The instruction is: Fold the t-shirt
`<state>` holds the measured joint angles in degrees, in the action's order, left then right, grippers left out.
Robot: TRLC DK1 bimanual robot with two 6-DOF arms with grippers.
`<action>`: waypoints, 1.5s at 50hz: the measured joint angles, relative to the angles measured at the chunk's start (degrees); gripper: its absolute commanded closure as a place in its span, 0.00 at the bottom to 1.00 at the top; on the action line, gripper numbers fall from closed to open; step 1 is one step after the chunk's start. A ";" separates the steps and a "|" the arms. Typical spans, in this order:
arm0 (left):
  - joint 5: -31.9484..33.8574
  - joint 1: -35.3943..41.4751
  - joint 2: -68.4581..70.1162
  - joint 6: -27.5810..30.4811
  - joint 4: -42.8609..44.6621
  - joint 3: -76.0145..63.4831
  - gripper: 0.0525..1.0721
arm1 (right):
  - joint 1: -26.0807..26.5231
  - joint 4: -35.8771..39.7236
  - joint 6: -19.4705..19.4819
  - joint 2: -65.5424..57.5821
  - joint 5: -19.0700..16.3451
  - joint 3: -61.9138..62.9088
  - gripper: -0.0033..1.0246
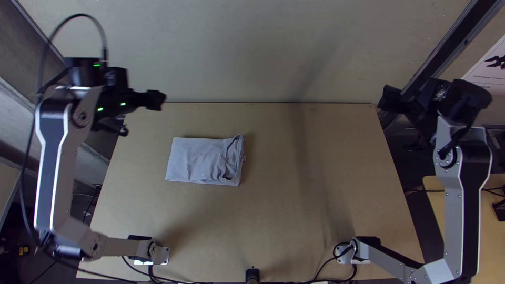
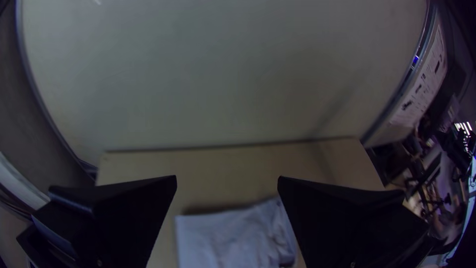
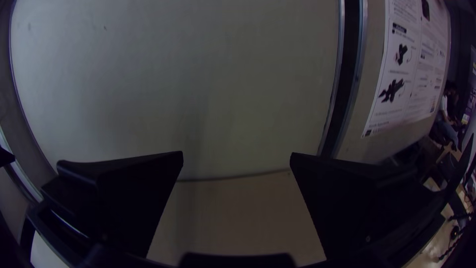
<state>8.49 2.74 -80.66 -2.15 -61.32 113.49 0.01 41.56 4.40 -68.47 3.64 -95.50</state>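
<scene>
In the top view we see the t-shirt (image 1: 202,160) folded into a compact rectangle on the table (image 1: 315,215), nearer the arms' bases than our left gripper (image 1: 158,100) and apart from it; its rumpled end faces our right gripper's side, and our right gripper (image 1: 388,101) is well apart from it. In the left wrist view our fingers are spread and released, the shirt visible through their gap. In the right wrist view our fingers stand wide, released, with table beyond.

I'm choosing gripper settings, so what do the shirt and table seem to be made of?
The shirt looks like soft, matt cloth, perhaps cotton: it creases loosely near one end. The table looks like light wood or board, smooth and dull, by its even tan surface.
</scene>
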 measured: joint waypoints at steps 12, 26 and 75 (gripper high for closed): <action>-0.20 -9.86 19.56 6.08 20.61 -22.29 0.04 | -0.39 -8.92 -1.75 11.10 -0.02 6.34 0.04; -0.20 -13.05 39.98 7.17 42.12 -48.13 0.04 | -2.27 -20.13 -2.40 30.62 -0.17 25.35 0.04; -1.29 -13.75 80.21 11.72 74.66 -110.99 0.04 | -1.18 -42.56 -6.58 68.17 0.26 90.73 0.04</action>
<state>7.20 -11.00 -0.45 9.56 13.34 2.50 -1.17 -0.99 -2.17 -0.30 3.90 -4.78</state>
